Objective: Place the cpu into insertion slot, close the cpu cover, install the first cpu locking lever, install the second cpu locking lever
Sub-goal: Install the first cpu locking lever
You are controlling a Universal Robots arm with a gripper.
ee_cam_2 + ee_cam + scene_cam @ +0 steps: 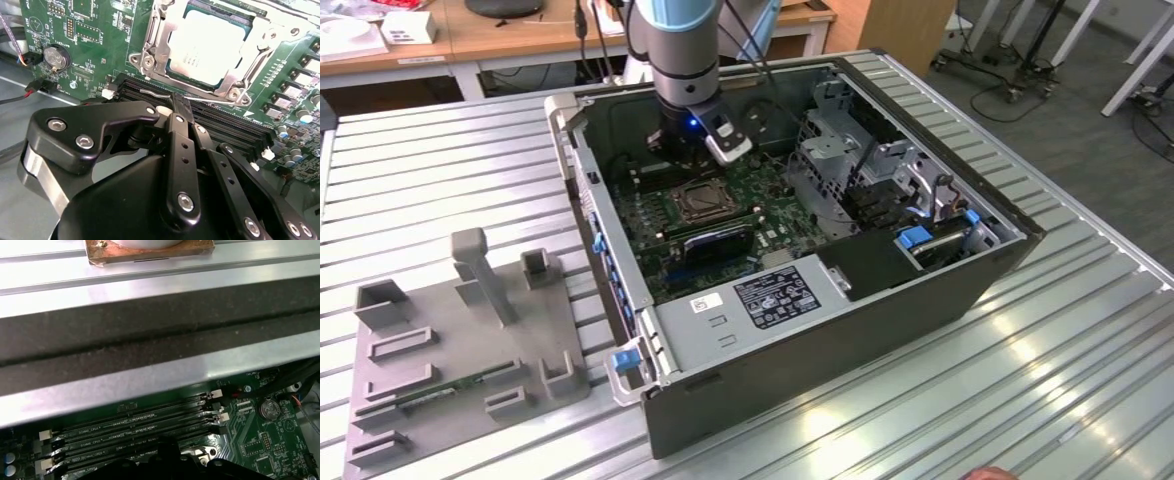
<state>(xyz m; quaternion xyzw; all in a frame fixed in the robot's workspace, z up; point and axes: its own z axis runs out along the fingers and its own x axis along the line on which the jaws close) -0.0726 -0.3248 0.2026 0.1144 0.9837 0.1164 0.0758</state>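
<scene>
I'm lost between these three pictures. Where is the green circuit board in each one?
Exterior view: the green motherboard lies flat inside the open computer case.
Second wrist view: it surrounds the bright cpu.
First wrist view: it carries the black memory slots, before the dark case wall.
Shared landmark: the round coin battery, on the board in both wrist views.
</scene>
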